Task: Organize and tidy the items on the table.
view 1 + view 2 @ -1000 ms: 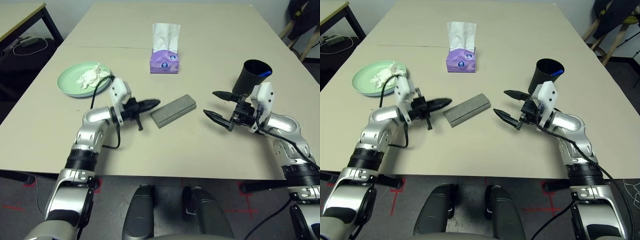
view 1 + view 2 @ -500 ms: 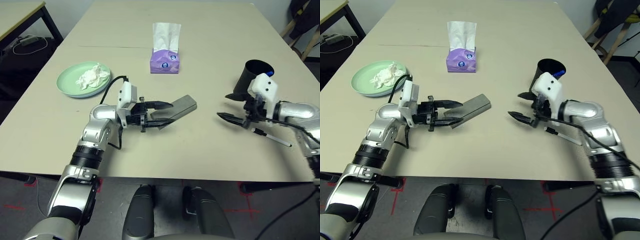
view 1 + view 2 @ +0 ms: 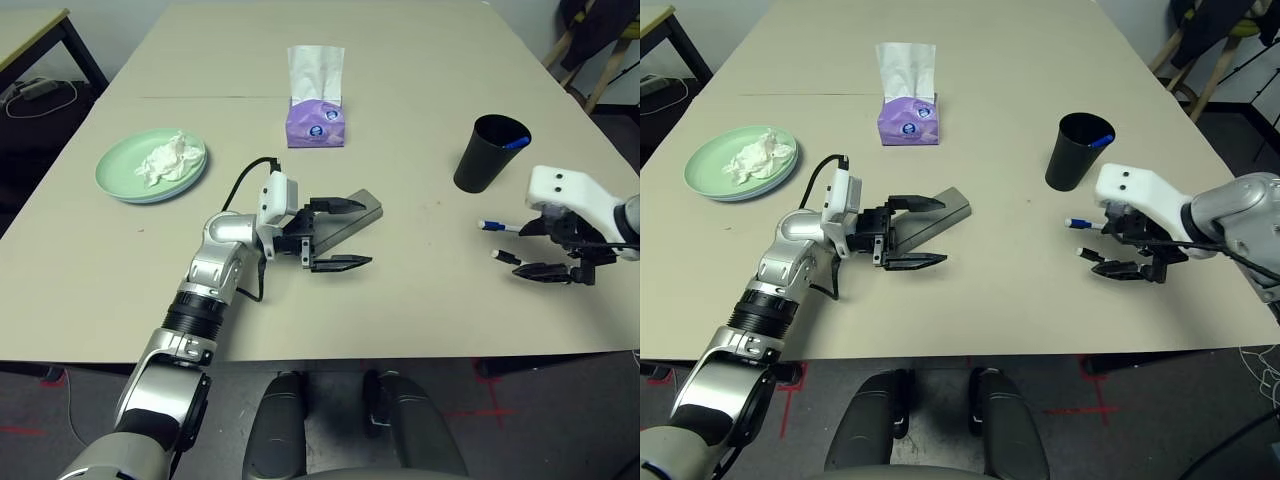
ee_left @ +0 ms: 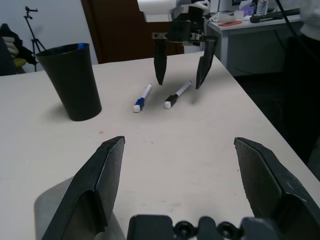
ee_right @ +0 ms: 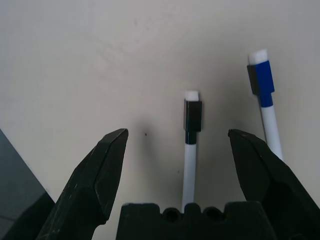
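The grey glasses case (image 3: pixel 362 209) lies mid-table. My left gripper (image 3: pixel 347 234) is open at its near end, one finger over the case (image 4: pixel 54 209) and the other in front of it. At the right, a blue-capped pen (image 3: pixel 497 226) and a black-capped pen (image 3: pixel 506 257) lie on the table (image 3: pixel 420 60). My right gripper (image 3: pixel 1118 250) hangs open over them, and the black-capped pen (image 5: pixel 189 134) lies between its fingers. The black cup (image 3: pixel 490 153) holds another blue pen. A crumpled tissue (image 3: pixel 166 158) rests on the pale green plate (image 3: pixel 120 176). No sunglasses are in view.
A purple tissue box (image 3: pixel 315 110) stands at the back centre. A smaller table (image 3: pixel 30 25) with black legs is at the far left. Chair legs (image 3: pixel 590 45) show past the far right corner.
My left gripper has reached further along the case and opened wider. My right gripper has swung to the right and now hangs above two pens on the table. The camera shifted too.
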You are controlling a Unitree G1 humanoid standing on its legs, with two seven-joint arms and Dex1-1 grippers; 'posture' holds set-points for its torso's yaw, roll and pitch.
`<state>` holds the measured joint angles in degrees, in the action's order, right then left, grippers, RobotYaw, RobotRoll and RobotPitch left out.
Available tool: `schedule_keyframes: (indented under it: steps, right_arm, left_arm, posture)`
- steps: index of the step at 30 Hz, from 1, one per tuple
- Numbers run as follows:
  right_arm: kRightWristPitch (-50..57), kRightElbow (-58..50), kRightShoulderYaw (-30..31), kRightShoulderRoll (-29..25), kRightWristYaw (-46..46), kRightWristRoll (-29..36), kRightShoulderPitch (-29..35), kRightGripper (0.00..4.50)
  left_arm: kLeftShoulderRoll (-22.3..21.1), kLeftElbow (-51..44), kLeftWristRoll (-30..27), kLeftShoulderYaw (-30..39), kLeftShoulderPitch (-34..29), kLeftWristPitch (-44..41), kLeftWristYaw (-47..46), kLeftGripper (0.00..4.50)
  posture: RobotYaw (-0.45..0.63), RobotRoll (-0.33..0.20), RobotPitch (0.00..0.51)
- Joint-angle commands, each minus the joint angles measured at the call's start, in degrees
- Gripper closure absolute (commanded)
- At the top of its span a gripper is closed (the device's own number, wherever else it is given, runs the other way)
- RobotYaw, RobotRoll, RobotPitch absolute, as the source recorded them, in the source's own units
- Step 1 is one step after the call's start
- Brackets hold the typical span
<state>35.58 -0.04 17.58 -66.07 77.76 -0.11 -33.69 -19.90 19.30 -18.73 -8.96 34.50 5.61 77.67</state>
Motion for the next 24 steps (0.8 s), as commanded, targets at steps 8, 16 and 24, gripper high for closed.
schedule_keyframes:
  steps: [8,16,24]
  right_arm:
    - [-1.04,4.45,5.10,2.07,3.47,-6.23,-5.52,0.00]
    - [-2.55,7.25,5.89,4.10,4.31,-8.79,-6.65,0.00]
    - [-2.69,8.07,6.10,6.24,4.77,-10.33,-6.91,0.00]
  left_arm:
    - [-1.02,-4.44,-0.71,-1.23,-2.82,-3.05,1.05,0.07]
    - [-1.69,-6.30,-1.01,-0.47,-4.03,-4.64,-0.50,0.07]
    - [-2.48,-7.53,-1.16,-0.12,-4.78,-5.37,-1.41,0.07]
  posture:
    - [0.05,0.000,0.198]
    - [0.06,0.000,0.208]
    - [0.07,0.000,0.212]
